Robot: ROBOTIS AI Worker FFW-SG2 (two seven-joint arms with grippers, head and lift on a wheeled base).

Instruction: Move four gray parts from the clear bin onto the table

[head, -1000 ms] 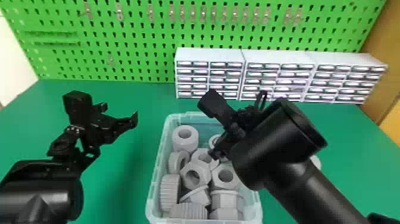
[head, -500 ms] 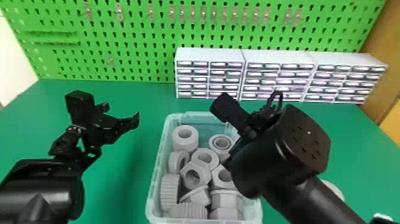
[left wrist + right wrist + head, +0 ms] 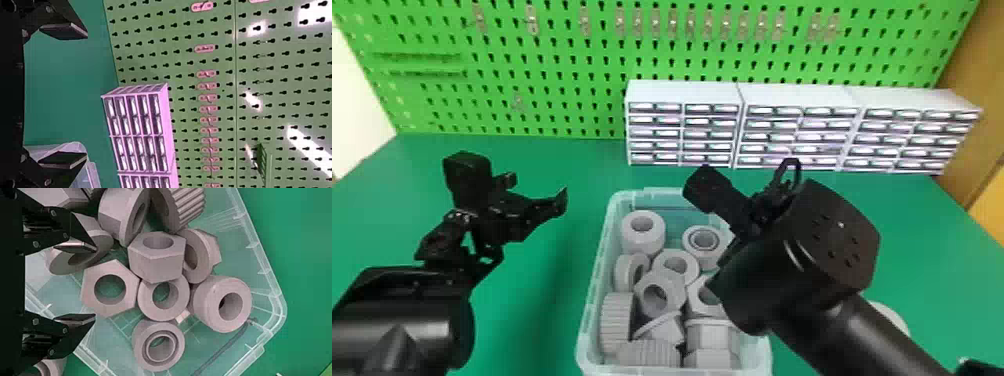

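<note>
The black two-fingered left gripper [image 3: 536, 189] hangs over the left part of the green table [image 3: 547, 165], fingers spread wide, nothing between them. Behind it, a bright green perforated pegboard [image 3: 572, 65] stands along the table's back edge.

Next comes the clear plastic rectangular bin [image 3: 589, 310], on the table just right of the left gripper, full of gray parts. A thick gray cylindrical collar [image 3: 643, 243] stands in its far left corner. Against its left edge are a tilted gray ring [image 3: 623, 272] and, nearer, a gray ribbed cylinder [image 3: 616, 322]. A gray hexagonal nut [image 3: 672, 287] lies about mid-bin, and a gray round bushing with an inner ring [image 3: 689, 245] sits towards the far right corner.

Three white many-drawered cabinets [image 3: 684, 92] line the table's back edge, from the middle rightward. The black two-fingered right gripper [image 3: 749, 215] is above the bin's right side; its fingers are well apart and grip nothing. Right of the bin, a round gray part [image 3: 891, 316] lies on the table, partly hidden by the right arm
</note>
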